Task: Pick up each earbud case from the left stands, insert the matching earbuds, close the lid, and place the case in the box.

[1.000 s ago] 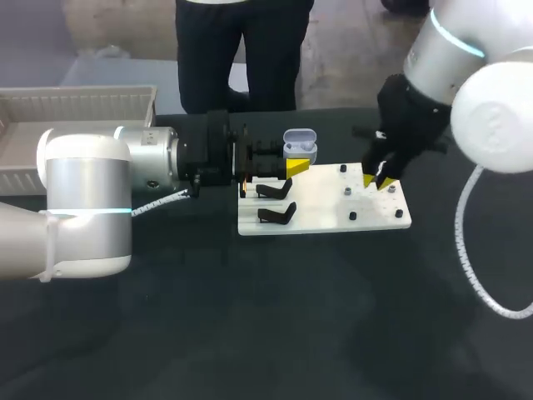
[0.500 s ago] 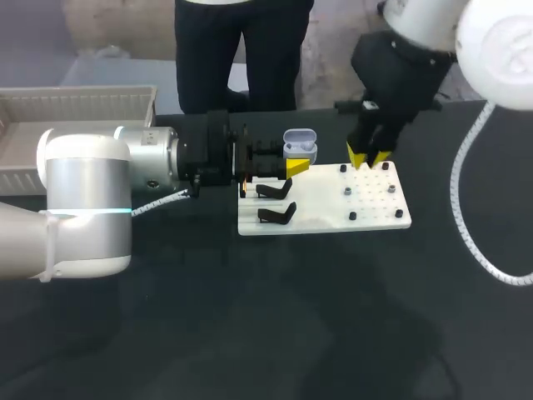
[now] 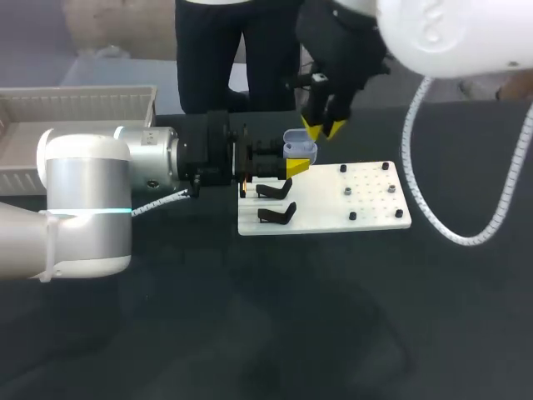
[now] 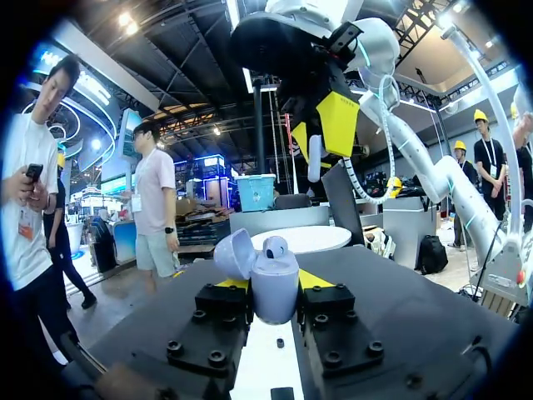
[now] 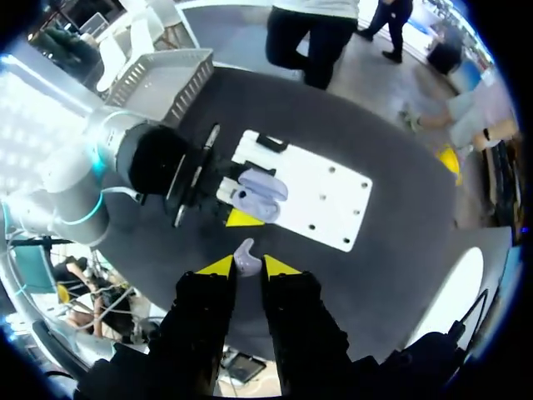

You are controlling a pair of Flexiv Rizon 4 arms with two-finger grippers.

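Far left, at the back of the dark worktop [image 3: 250, 333]: a white ribbed box [image 3: 83, 107], well apart from everything else.

Next, stretched in level from the left: the left claw [image 3: 281, 165], clenched from two sides on the earbud case [image 3: 300, 147], over the rear left corner of the white board [image 3: 325, 208]. Case upright, pale lilac-grey, lid swung open. From the left wrist, a rounded white earbud visible, seated in its opening.

Just below that claw, on the board's left part: two black stands [image 3: 276, 190], one in front of the other.

Directly above the open case, hanging down from the right arm: the right claw [image 3: 324, 127], yellow tips pinching a single white earbud [image 5: 244, 255], held over the case and apart from it.

Further right, across the board's hole field: a few small dark pegs [image 3: 346, 191], spread toward the edges.
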